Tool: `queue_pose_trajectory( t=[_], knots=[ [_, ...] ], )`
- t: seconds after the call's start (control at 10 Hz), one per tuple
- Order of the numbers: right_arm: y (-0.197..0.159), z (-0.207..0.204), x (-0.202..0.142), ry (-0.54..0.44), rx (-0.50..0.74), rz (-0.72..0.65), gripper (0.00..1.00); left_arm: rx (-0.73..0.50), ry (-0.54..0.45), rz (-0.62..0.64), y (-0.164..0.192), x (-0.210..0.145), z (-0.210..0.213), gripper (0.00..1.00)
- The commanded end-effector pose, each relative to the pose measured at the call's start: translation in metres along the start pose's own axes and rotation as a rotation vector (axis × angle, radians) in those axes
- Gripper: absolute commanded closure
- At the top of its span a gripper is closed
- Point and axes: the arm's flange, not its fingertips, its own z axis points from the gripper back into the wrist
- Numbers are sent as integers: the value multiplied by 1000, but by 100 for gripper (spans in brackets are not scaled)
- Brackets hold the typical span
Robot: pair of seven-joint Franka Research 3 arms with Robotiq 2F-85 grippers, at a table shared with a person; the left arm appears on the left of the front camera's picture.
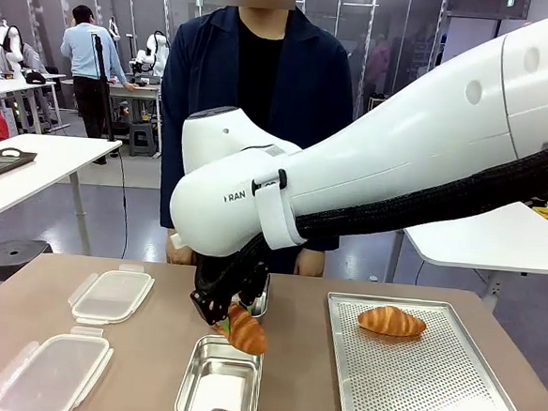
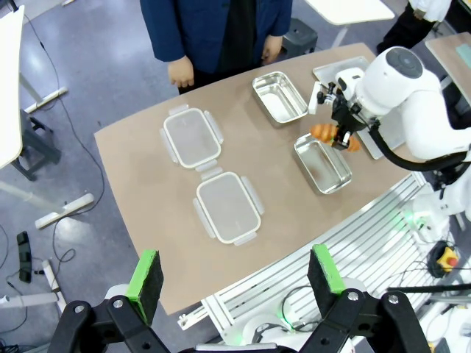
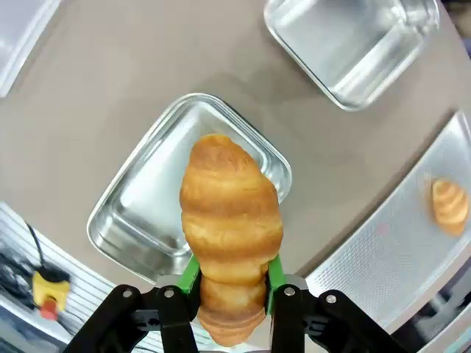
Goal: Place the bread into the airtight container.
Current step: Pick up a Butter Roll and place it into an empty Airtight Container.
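My right gripper [image 1: 224, 320] is shut on a golden croissant-shaped bread [image 1: 246, 332], holding it just above the near steel airtight container [image 1: 219, 380], which is empty. In the right wrist view the bread [image 3: 229, 213] sits between the green pads of the gripper [image 3: 232, 283], over the container [image 3: 140, 213]. The left wrist view has my left gripper [image 2: 235, 273] open with nothing in it, high above the table's near edge, far from the bread [image 2: 327, 132].
A second steel container [image 1: 258, 303] stands behind the right gripper. Another croissant [image 1: 392, 320] lies on the perforated tray [image 1: 431, 386] at the right. Two clear lids [image 1: 111, 295] [image 1: 51, 373] lie at the left. A person stands at the far edge, hands [image 1: 310, 262] hanging by the table.
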Motion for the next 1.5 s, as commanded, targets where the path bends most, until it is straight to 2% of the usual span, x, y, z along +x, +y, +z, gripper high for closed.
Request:
queue_pose_trajectory(
  t=[0.0, 0.2, 0.3, 0.4, 0.6, 0.8, 0.9, 1.0, 1.2, 1.3, 1.4],
  knots=[
    [-4, -2, -18, -13, 117, -221, 63, -4, -2, -12, -1, 0, 1, 0],
    [2, 1, -17, -23, 176, -331, 63, -4, -2, -12, -1, 0, 1, 0],
    [6, -3, -15, -44, 127, -438, 63, -4, -2, -12, -1, 0, 1, 0],
    [10, -7, -17, -25, 127, -464, 63, -4, -2, -12, -1, 0, 1, 0],
    [9, -26, -27, -3, 80, -464, 63, -4, -2, -12, -1, 0, 1, 0],
    [9, -40, -31, 4, 115, -484, 63, -4, -2, -12, -1, 0, 1, 0],
    [11, -48, -29, 40, 144, -495, 63, -4, -2, -12, -1, 0, 1, 0],
    [13, -54, -30, 32, 132, -462, 63, -4, -2, -12, -1, 0, 1, 0],
    [18, -61, -26, 61, 151, -498, 63, -4, -2, -12, -1, 0, 1, 0],
    [20, -64, -24, 63, 149, -513, 43, -4, -2, -12, -1, 0, 1, 0],
    [17, -57, -24, -5, 163, -522, 5, -4, -2, -12, -1, 0, 1, 0]
  ],
)
